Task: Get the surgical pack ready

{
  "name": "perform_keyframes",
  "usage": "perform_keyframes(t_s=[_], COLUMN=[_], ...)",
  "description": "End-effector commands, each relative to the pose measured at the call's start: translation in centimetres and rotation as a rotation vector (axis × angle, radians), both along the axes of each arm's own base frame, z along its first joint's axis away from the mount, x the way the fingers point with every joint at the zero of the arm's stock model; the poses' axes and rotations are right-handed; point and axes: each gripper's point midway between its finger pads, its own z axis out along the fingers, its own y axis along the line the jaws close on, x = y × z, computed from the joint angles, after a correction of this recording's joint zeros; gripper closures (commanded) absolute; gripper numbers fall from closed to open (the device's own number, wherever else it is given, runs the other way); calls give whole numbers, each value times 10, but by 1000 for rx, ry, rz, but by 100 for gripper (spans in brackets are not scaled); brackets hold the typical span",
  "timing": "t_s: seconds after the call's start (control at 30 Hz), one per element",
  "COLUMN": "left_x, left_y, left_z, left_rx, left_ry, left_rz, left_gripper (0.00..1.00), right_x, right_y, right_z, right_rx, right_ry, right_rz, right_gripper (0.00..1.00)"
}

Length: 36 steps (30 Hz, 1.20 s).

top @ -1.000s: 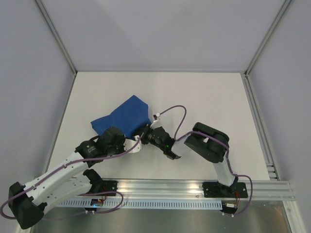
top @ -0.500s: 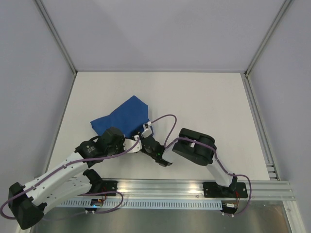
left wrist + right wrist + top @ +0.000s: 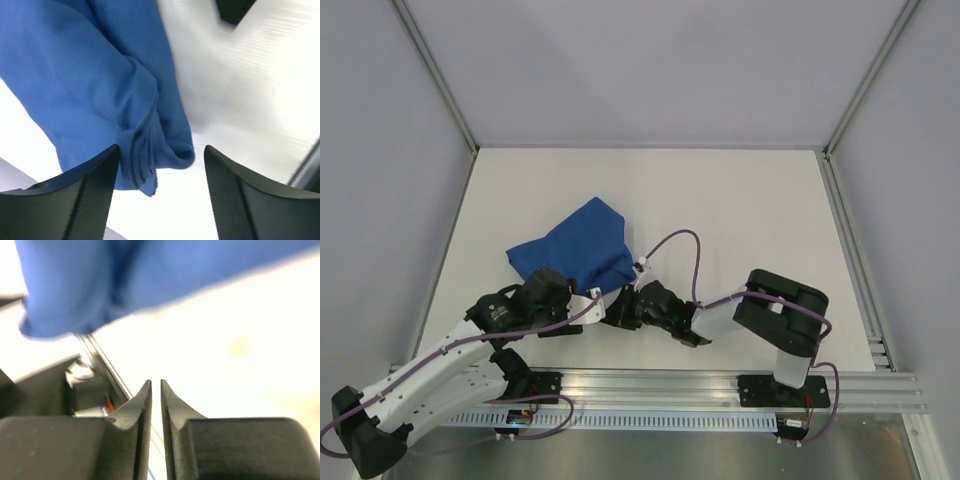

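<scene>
Since a second ago your left tool (image 3: 588, 298) has let go. Its fingers (image 3: 95, 195) now stand well apart, and a creased fold of the surgical pack (image 3: 575, 248) lies loose between them without being pinched. Your right tool (image 3: 617, 310) is no longer fully closed, and its fingers (image 3: 142, 405) are all but together with only a thin slit between them and nothing in it. The right arm's elbow has swung out to the right, while its wrist stays low by the pack's near right corner. That corner has slumped a little nearer and further right than before.

The pack lies as a rumpled royal-blue bundle on the left half of the desk (image 3: 720, 200), just beyond both tools. The two tools sit just beside each other at that corner, crowding it. A purple cable (image 3: 672, 238) loops up over the right wrist, just right of the pack. The aluminium rail (image 3: 670, 385) runs along the near edge.
</scene>
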Motion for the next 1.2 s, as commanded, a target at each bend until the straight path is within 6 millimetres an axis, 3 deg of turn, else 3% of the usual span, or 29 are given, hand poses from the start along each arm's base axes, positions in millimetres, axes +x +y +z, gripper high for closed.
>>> perform_keyframes(t_s=[0.0,0.1,0.13,0.2,0.23,0.3,0.37,0.4,0.47,0.5,0.6,0.7,0.77,0.9,0.93,1.03,1.1,1.17], left_x=[-13,-15,-12,-2,1,9,21,30,43,48,49,50,50,38,33,23,18,12], left_y=[-8,-25,-30,-42,-47,-61,-72,-70,-69,-64,-58,-47,-38,-33,-30,-21,-14,-7], left_z=[18,36,40,57,58,70,69,60,49,43,27,10,1,-13,-17,-24,-23,-21], left_rx=[-54,-143,-162,-221,-226,-277,-296,-261,-234,-198,-147,-81,-39,-29,-13,13,16,27], left_ry=[51,76,72,49,61,55,50,42,3,-10,7,0,-12,28,46,63,44,38], left_rz=[-31,-46,-39,-13,-6,-3,19,50,81,104,125,138,150,131,124,99,79,67], left_gripper=[23,22,21,18,17,13,11,11,12,14,19,27,39,55,70,100,100,100], right_x=[-22,-14,-2,18,41,64,89,105,118,126,138,145,150,150,150,146,142,139], right_y=[-45,-71,-82,-85,-94,-93,-98,-93,-91,-85,-71,-63,-60,-55,-52,-51,-56,-66], right_z=[-12,1,2,25,33,54,59,75,71,81,81,58,47,43,47,45,39,31], right_rx=[-161,-192,-216,-180,-160,-118,-147,-147,-168,-144,-111,-119,-117,-88,-69,-58,-71,-100], right_ry=[-27,-46,-43,-72,-74,-106,-133,-185,-182,-190,-169,-108,-92,-70,-81,-76,-72,-74], right_rz=[103,82,54,48,1,-16,-64,-77,-97,-108,-113,-124,-135,-135,-131,-114,-115,-128], right_gripper=[85,80,77,73,70,67,59,56,54,53,53,52,52,58,68,93,100,99])
